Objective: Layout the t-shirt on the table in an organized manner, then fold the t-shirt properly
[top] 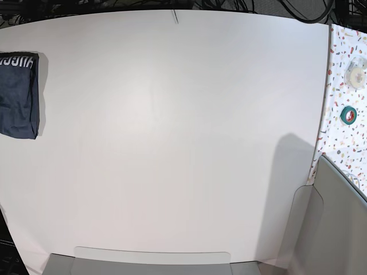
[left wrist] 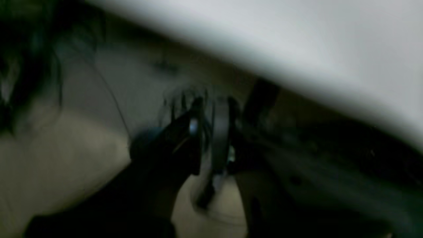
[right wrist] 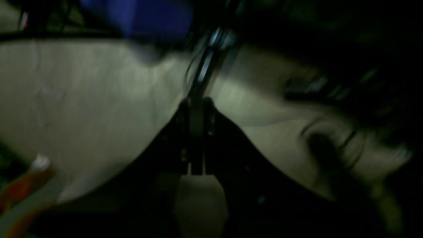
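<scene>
The t-shirt (top: 19, 94) lies as a compact dark navy folded rectangle at the far left edge of the white table (top: 172, 143), with white lettering at its top end. Neither arm shows in the base view. In the dark, blurred left wrist view, my left gripper (left wrist: 214, 109) has its fingers close together with nothing between them, away from the shirt. In the right wrist view, my right gripper (right wrist: 197, 105) has its jaws pressed together and empty, over a pale surface.
A speckled strip (top: 344, 74) runs along the table's right edge, carrying a white tape roll (top: 357, 75) and a green tape roll (top: 348, 114). Grey panels stand at the front right (top: 338, 229) and the front edge (top: 152, 260). Cables run behind the back edge.
</scene>
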{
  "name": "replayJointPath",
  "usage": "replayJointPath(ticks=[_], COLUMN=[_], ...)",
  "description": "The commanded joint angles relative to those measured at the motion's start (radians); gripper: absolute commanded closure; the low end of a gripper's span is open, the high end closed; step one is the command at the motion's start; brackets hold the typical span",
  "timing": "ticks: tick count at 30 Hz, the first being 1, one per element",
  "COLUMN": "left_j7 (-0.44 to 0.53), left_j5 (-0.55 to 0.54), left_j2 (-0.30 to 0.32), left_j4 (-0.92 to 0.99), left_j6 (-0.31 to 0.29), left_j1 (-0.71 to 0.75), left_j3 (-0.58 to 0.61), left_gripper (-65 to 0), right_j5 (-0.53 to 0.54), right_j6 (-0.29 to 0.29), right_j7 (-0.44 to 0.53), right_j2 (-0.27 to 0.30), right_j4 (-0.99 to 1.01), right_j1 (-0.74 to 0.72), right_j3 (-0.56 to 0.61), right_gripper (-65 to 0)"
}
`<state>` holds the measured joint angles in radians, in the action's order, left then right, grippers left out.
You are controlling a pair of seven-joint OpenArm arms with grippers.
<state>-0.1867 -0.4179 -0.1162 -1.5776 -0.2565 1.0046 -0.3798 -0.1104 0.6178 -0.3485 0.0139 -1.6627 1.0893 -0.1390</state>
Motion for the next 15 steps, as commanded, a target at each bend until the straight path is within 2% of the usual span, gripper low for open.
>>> replayJointPath(ticks=[1,4,9,12,15], left_j7=[0.017,0.019,0.020,0.043,0.197], left_j5=[-0.006,-0.002,-0.002,-0.002,-0.002], left_j2=[0.002,0.011,0.094,0.134,0.149], left_j4=[0.058,0.243,0.621,0.877,1.143], left_j6=[-0.005,-0.005,-0.005,-0.007,-0.007], left_j1=[-0.011,-0.112,-0.347,-0.501,-0.642], left_j3=[0.015,0.025,0.028,0.061,0.180], left_gripper=[-3.3,-3.3,-3.3,-3.3,-3.3], right_j5=[0.010,0.008,0.011,0.008,0.007], right_j6=[0.000,0.000,0.000,0.000,-0.009], right_j7=[0.021,-0.033,-0.067,-0.008,0.125], right_j2=[-0.001,0.004,0.001,-0.001,-0.001], right_j4=[0.048,0.223,0.586,0.879,1.229], right_j1=[-0.010,-0.113,-0.351,-0.535,-0.746], right_j3=[-0.001,-0.003,-0.011,-0.006,-0.003], right_gripper=[0.0,0.0,0.0,0.0,0.0])
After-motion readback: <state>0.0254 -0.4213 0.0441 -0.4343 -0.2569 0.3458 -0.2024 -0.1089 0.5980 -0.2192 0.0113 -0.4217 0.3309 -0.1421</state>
